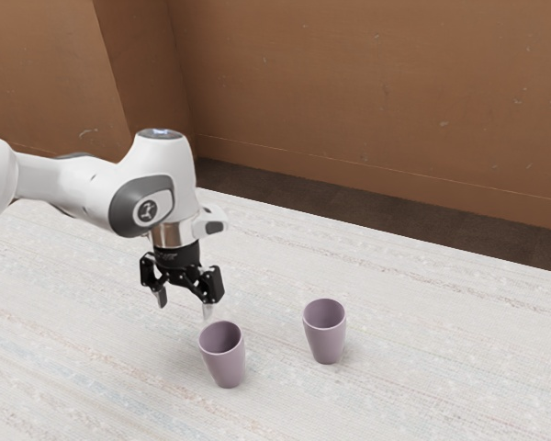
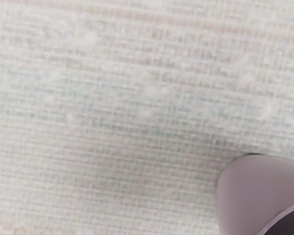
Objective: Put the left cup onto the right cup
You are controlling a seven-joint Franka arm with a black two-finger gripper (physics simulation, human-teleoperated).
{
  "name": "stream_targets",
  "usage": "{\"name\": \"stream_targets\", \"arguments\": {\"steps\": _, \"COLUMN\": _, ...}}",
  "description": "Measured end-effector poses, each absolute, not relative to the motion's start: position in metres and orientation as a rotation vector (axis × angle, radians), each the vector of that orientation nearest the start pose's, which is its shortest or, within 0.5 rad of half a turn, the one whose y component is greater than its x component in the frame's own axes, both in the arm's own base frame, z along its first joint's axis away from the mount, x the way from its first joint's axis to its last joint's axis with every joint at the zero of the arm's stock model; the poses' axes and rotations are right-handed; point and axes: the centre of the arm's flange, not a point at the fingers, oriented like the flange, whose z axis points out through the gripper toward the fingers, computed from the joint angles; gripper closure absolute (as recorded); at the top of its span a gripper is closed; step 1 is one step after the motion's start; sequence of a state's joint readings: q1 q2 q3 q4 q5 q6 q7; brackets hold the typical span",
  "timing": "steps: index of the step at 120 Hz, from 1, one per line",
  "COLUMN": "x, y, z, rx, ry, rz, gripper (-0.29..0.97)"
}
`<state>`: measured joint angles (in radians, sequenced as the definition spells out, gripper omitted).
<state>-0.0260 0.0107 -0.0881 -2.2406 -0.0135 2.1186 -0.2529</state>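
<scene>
Two mauve cups stand upright on the pale table. The left cup [image 1: 222, 353] is nearer the front, the right cup [image 1: 324, 330] a little farther back and to the exterior view's right. My black gripper [image 1: 184, 304] hangs open just above and to the left of the left cup's rim, holding nothing. One fingertip [image 1: 207, 311] is close over the rim without touching it. In the wrist view, the side and rim of a mauve cup [image 2: 262, 196] show at one corner, over the woven table surface.
The table [image 1: 422, 386] has a pale woven texture and stretches widely around both cups. Its far edge runs diagonally at the back, with dark floor [image 1: 395, 211] and brown walls [image 1: 367, 83] behind. My white arm [image 1: 83, 188] comes in from the exterior view's left.
</scene>
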Motion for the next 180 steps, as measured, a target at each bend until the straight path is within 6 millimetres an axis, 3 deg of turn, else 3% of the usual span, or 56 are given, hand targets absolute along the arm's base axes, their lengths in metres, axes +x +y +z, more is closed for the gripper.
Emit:
{"name": "stream_targets", "arguments": {"steps": 54, "x": 0.506, "y": -0.060, "z": 0.346, "rx": -3.135, "ry": -0.273, "rz": 0.181, "gripper": 0.00}}
{"name": "stream_targets", "arguments": {"steps": 120, "x": 0.496, "y": -0.108, "z": 0.334, "rx": -3.140, "ry": -0.166, "rz": 0.217, "gripper": 0.00}}
{"name": "stream_targets", "arguments": {"steps": 160, "x": 0.499, "y": -0.085, "z": 0.322, "rx": -3.137, "ry": -0.252, "rz": 0.228, "gripper": 0.00}}
{"name": "stream_targets", "arguments": {"steps": 180, "x": 0.497, "y": -0.088, "z": 0.318, "rx": -3.135, "ry": -0.248, "rz": 0.236, "gripper": 0.00}}
